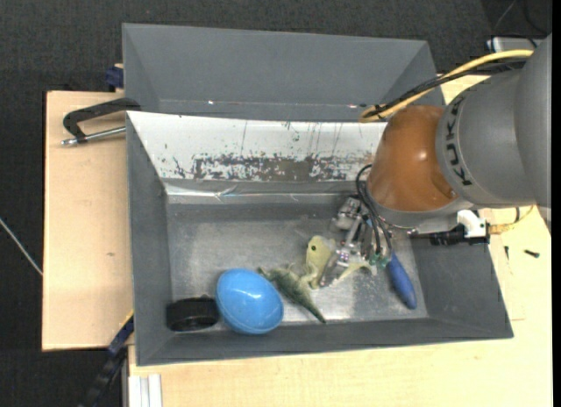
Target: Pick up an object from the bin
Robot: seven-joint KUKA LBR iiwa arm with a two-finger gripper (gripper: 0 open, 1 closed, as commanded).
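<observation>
We see the gripper (344, 256) low in the bin (147, 247), over the floor's right half as the camera sees it, with a small cluster of things close around it. The nearest is a pale yellow-green piece (317, 253), small and lumpy, lying just beside the gripper toward the view's left, close enough that we cannot tell whether the two touch. Just below that, toward the front wall, lies a dark green toy (296, 291), slim and pointed. Its long axis runs on a slant from upper left to lower right. On the gripper's other side a blue stick-shaped thing (401, 281) lies near the right wall, its long axis also slanting down to the right.

We judge the pale piece to be the likely pick, since it sits nearest. The coming move turns on that small offset to the view's left.

Whether the gripper is spread or pressed together we cannot tell, because wires and metal parts crowd its tip. We see nothing clearly held in it.

The arm (500, 142) reaches in over the right rim. Its orange cover (410, 164) hangs above the back right corner and the wrist points steeply down. A blue egg (250, 302) and a black wheel (191, 313) lie side by side at the front left.
</observation>
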